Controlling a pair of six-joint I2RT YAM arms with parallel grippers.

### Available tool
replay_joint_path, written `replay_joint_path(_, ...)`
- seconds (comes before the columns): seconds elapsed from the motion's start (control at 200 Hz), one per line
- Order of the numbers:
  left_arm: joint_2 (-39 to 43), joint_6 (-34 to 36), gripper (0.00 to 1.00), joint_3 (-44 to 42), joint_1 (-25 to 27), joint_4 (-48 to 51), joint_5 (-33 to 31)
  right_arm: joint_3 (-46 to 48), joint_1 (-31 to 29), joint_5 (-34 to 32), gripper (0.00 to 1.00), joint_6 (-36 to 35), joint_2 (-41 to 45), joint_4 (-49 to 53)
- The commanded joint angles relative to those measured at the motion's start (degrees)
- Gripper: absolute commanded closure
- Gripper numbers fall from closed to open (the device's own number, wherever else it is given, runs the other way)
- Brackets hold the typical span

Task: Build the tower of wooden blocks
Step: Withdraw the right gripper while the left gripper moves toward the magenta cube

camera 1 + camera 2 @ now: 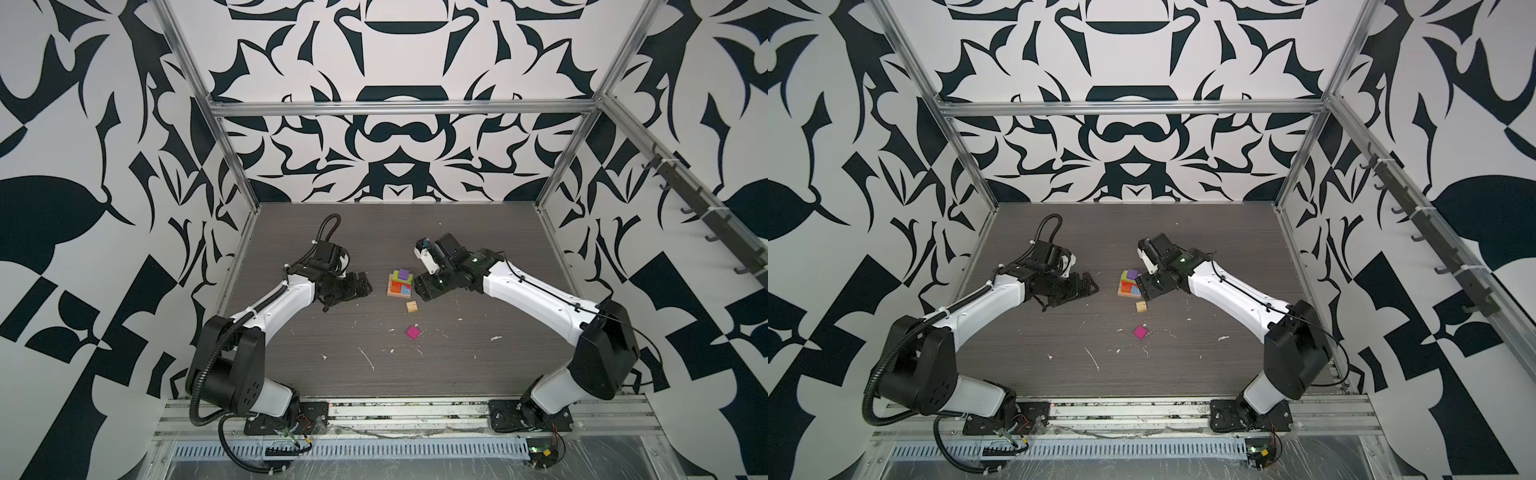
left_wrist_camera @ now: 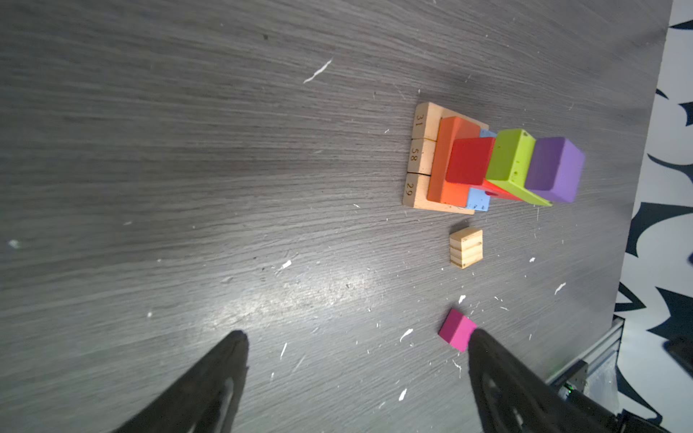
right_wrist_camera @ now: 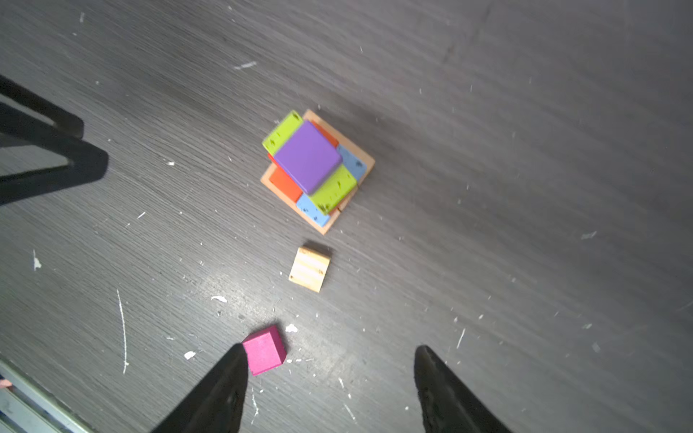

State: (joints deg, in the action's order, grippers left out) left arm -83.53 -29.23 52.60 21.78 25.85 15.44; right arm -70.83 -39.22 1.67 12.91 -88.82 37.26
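The wood block tower (image 1: 400,284) stands on the table (image 1: 332,374) near the middle of both top views. It has a tan base, an orange, red and blue layer, a green block, and a purple cube (image 3: 308,155) on top. Below it in the frame lie a tan cube (image 1: 412,307) and then a magenta cube (image 1: 413,332), both loose.

Left gripper (image 2: 356,335), left of the tower and apart from it: fingers spread wide, nothing between them.

Right gripper (image 3: 330,348), just right of the tower: fingers apart, empty.
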Motion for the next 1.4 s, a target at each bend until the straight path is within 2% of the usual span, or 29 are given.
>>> replay_joint_path(0.0, 1.9, -3.0, 0.06, -2.0, 1.6, -2.3, -0.5, 2.9, 0.0, 0.1, 0.26, 5.6, 2.4, -3.1)
replay_joint_path(0.09, 2.3, -5.0, 0.08, -3.3, 3.4, -3.6, -1.2, 5.0, 0.0, -1.5, 0.27, 7.2, 3.0, -3.4)
replay_joint_path(0.31, 2.3, -7.5, 0.1, -4.4, 10.9, -3.9, -7.6, 7.9, 0.4, -5.7, 0.28, 10.0, 4.5, -3.8)
replay_joint_path(0.465, 1.9, -7.4, 0.12, -4.3, 16.0, -3.1, -12.4, 9.7, 1.9, -4.5, 0.27, 10.6, 6.2, -5.2)
replay_joint_path(0.715, -3.2, -4.1, 0.14, -0.6, 23.6, -2.1, -15.9, 12.7, 5.3, 0.2, 0.26, 11.8, 8.7, -8.1)
replay_joint_path(0.735, -3.8, -3.7, 0.19, -0.1, 24.2, -1.9, -16.1, 12.9, 5.7, 0.6, 0.26, 12.0, 8.9, -8.3)
replay_joint_path(0.79, -5.1, -2.9, 0.22, 1.3, 25.7, -1.2, -16.7, 13.3, 6.6, 1.3, 0.26, 12.2, 9.5, -8.5)
replay_joint_path(0.95, -8.5, -0.9, 0.25, 4.9, 29.7, 0.3, -19.3, 14.6, 9.0, 2.6, 0.26, 12.7, 11.3, -8.7)
replay_joint_path(1.05, -10.6, 1.3, 0.27, 7.4, 31.7, 1.8, -20.4, 15.8, 11.0, 6.8, 0.26, 13.1, 12.4, -9.7)
replay_joint_path(1.165, -13.9, 4.9, 0.31, 11.0, 34.1, 4.6, -21.3, 17.5, 14.0, 16.0, 0.26, 13.5, 13.2, -12.1)
replay_joint_path(1.395, -19.3, 7.3, 0.35, 15.3, 36.4, 7.6, -22.5, 19.3, 17.2, 19.1, 0.25, 13.1, 16.3, -12.5)
